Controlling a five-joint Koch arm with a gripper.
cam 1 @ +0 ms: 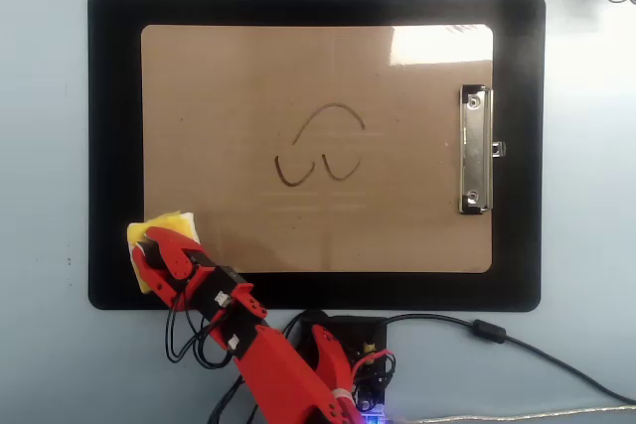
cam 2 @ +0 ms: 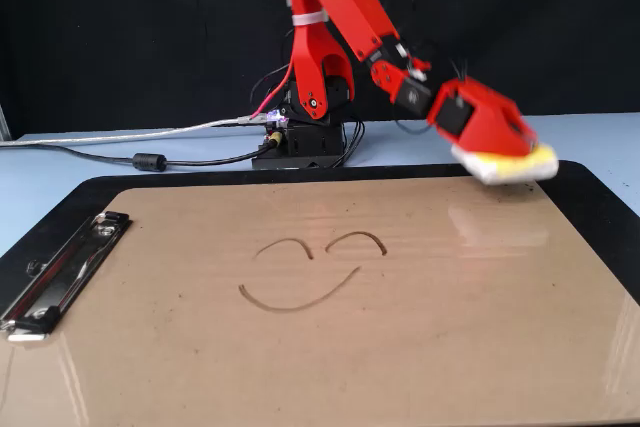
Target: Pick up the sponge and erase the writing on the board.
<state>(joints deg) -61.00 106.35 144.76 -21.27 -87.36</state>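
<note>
Pale blue table, black backdrop behind in the fixed view. Red jaws clamped on the sponge (its knob is hidden between them); gripper holds it clear of the surface, over the black mat just off the board corner. Writing, an arch and two small U strokes, sits mid-board, well apart from the sponge. Silver clip at the far short edge.

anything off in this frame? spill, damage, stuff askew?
Nothing stands out. The sponge is clamped in the pincer and lifted clear of the board, slightly tilted. The writing is intact, unsmeared. The clip sits square on the board's short edge.
</note>
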